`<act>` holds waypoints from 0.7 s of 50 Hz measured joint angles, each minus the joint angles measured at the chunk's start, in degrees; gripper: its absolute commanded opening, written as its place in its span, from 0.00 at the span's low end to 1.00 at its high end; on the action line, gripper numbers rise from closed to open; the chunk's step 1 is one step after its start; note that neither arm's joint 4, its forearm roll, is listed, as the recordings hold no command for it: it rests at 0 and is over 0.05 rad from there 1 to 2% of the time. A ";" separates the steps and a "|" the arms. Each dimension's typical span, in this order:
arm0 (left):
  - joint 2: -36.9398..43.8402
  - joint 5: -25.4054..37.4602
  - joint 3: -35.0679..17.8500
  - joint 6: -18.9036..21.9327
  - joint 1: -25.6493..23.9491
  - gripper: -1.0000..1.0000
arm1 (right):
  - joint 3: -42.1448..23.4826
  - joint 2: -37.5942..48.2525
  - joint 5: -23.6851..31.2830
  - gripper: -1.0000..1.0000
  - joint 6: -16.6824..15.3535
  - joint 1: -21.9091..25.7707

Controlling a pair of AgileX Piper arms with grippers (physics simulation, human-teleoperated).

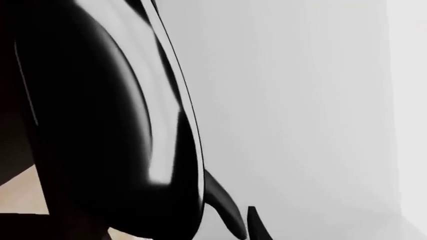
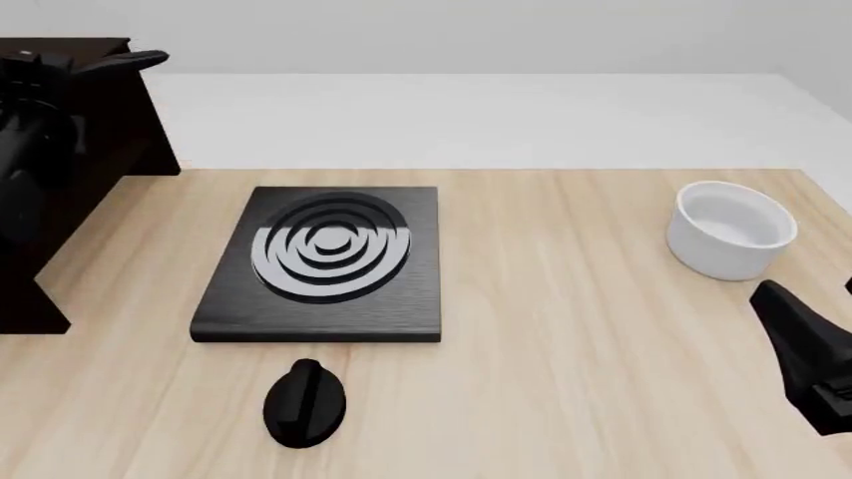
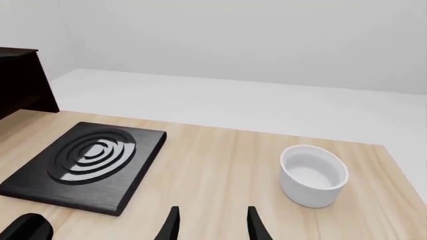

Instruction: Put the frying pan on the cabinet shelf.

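Note:
The frying pan (image 1: 100,125), glossy black with a thin pale rim, fills one side of the left wrist view, very close to the camera. My left gripper (image 1: 220,215) is right beside it. One finger (image 1: 257,225) stands wide out, as on an open gripper, and the other is lost against the black pan. In the front view my left arm (image 2: 34,150) merges with the very dark brown cabinet (image 2: 127,130) at the far left. The pan and the cabinet shelf cannot be told apart there. My right gripper (image 3: 212,215) is open and empty, low over the table's right front (image 2: 799,339).
A black stove plate with grey rings (image 2: 326,259) lies left of the table's middle. A black knob (image 2: 305,402) lies in front of it. A white bowl (image 2: 729,228) stands at the right, just beyond my right gripper. The cabinet also shows in the right wrist view (image 3: 20,80).

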 measured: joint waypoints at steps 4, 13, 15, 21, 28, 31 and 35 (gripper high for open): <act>-0.74 -0.30 1.01 0.26 -0.46 1.00 | -0.05 -0.09 0.13 1.00 -0.01 -0.15; -2.65 -1.76 4.43 0.58 -1.24 1.00 | -0.22 -0.44 0.58 1.00 0.03 -0.63; -3.19 -2.07 5.28 0.69 -1.48 1.00 | -0.21 -0.53 0.65 1.00 0.05 -0.73; -4.96 -2.75 7.59 0.97 -2.27 1.00 | -0.27 -0.74 0.90 1.00 0.07 -0.96; -8.10 -3.14 10.54 1.62 -3.60 1.00 | -0.29 -0.81 0.98 1.00 0.10 -1.10; -9.74 -3.13 11.94 2.15 -4.46 1.00 | -0.30 -0.79 0.98 1.00 0.11 -1.13; -12.21 -2.43 13.82 3.24 -5.67 1.00 | -0.31 -0.77 1.01 1.00 0.09 -1.17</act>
